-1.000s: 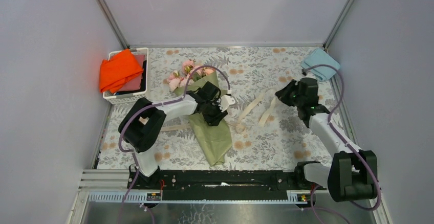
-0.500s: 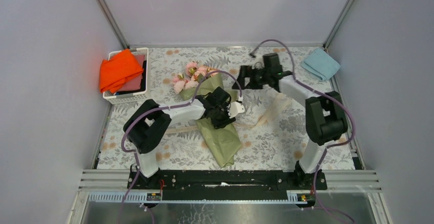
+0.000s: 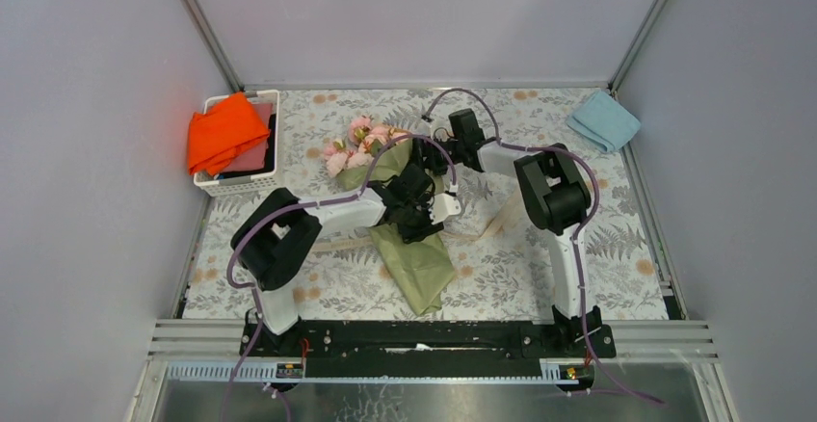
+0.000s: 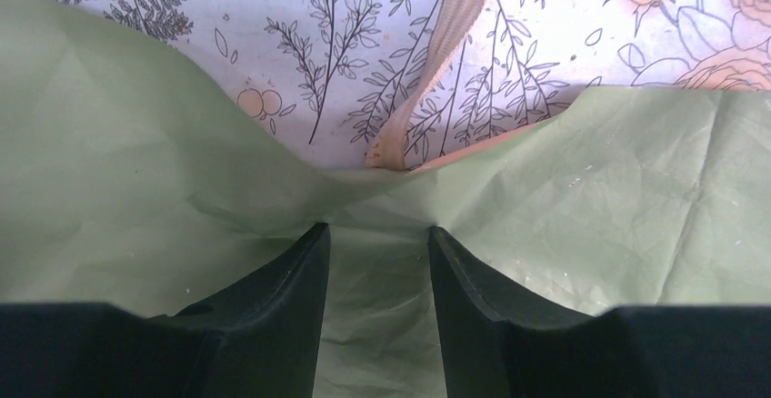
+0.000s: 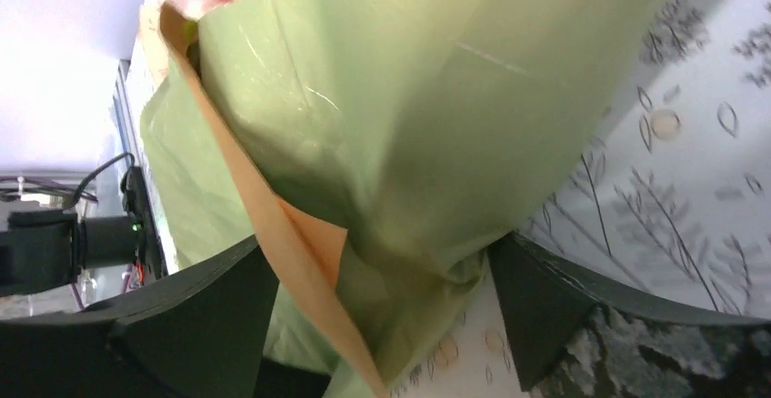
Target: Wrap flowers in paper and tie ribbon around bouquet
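Bouquet (image 3: 414, 258) gripped at the waist, right gripper open around the cone

1. Position. In the top view the bouquet lies near the middle of the floral table (image 3: 578, 249). The flowers (image 3: 358, 145) point toward 11 o'clock and the narrow stem end toward 5 o'clock.
2. Left gripper (image 3: 419, 212). The jaws stand about half apart and are closed on the bouquet's waist. In the left wrist view the olive paper (image 4: 109, 144) gathers in creases into the gap between the fingers (image 4: 291, 298).
3. Right gripper (image 3: 431, 159). It reaches in from 2 o'clock. The right wrist view shows the jaws spread wide on either side of the upper cone, with olive paper and a peach flap (image 5: 300, 234) between them. They hold nothing. Whether a finger touches the paper cannot be told.
4. Ribbon (image 3: 491, 222). It lies slack on the table and runs from the bouquet's waist toward 3 o'clock. A further stretch shows on the 9 o'clock side.
5. Surroundings. A white basket (image 3: 214, 186) with an orange cloth (image 3: 226, 133) sits at 10 o'clock. A light blue cloth (image 3: 603, 120) lies at 2 o'clock.
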Tool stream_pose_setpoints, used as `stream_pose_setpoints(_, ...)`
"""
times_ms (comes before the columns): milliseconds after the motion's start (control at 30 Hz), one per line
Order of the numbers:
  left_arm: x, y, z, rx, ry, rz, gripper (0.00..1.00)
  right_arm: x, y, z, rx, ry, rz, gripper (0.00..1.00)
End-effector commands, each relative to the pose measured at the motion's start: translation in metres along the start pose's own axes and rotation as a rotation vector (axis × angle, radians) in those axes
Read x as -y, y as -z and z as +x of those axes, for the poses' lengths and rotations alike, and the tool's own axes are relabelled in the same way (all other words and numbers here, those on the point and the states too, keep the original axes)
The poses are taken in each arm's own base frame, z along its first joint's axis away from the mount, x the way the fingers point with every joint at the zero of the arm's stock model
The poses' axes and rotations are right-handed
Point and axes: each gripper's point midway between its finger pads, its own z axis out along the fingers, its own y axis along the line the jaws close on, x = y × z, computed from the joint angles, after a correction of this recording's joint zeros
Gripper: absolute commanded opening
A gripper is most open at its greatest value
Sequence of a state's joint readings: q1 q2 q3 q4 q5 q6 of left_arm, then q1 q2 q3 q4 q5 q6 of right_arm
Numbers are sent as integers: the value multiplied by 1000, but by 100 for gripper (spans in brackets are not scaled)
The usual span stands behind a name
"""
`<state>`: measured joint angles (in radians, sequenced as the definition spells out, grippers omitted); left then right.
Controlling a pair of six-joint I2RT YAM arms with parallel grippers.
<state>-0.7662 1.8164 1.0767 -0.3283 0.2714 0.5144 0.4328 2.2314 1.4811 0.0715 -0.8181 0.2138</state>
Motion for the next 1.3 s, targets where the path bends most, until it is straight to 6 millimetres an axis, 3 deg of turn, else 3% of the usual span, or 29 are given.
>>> stream_pose_setpoints(0, 16, -7, 35, -103, -29, 37, 51, 1, -32, -6, 64, -68, -80, 82)
stream_pose_setpoints(100, 12, 0, 27, -87, -53, 21, 52, -4, -36, -11, 109, -115, -133, 55)
stream_pose_setpoints(167, 9, 7, 19, -74, -65, 18, 58, -13, -34, -13, 127, -133, -186, 29)
stream_pose_setpoints(200, 9, 12, 13, -66, -69, 21, 63, -16, -31, -16, 142, -134, -186, 10)
stream_pose_setpoints(233, 9, 18, 7, -58, -66, 28, 68, -14, -28, -15, 154, -142, -163, 1)
stream_pose_setpoints(333, 4, 47, -14, -6, -23, 38, 84, -7, -14, -18, 212, -158, -91, 0)
stream_pose_setpoints(400, -7, 79, -22, 33, 17, 23, 98, 1, -1, -20, 261, -194, -39, 0)
stream_pose_setpoints(467, -29, 115, -15, 47, 101, -22, 99, 8, 11, -21, 311, -208, 9, 0)
stream_pose_setpoints(533, -59, 156, 17, 14, 258, -98, 98, 9, 19, -18, 334, -190, 45, 0)
stream_pose_setpoints(600, -97, 201, 82, -40, 490, -236, 98, 6, 22, -13, 339, -190, 45, 0)
stream_pose_setpoints(667, -120, 240, 157, -95, 709, -383, 98, 4, 24, -8, 336, -198, 41, 0)
stream_pose_setpoints(733, -124, 265, 229, -141, 913, -479, 98, 5, 23, -2, 323, -205, 42, 0)
stream_pose_setpoints(800, -117, 273, 276, -140, 1060, -505, 94, 6, 23, 2, 316, -208, 50, 0)
stream_pose_setpoints(867, -106, 265, 304, -135, 1154, -494, 91, 7, 23, 4, 311, -207, 53, 0)
stream_pose_setpoints(1000, -103, 250, 336, -133, 1271, -512, 75, 6, 24, 5, 301, -203, 59, 0)
stream_pose_setpoints(1133, -106, 243, 353, -113, 1331, -564, 61, 7, 28, 9, 280, -184, 92, 0)
stream_pose_setpoints(1267, -96, 227, 360, -131, 1339, -520, 51, 8, 34, 7, 277, -159, 131, 0)
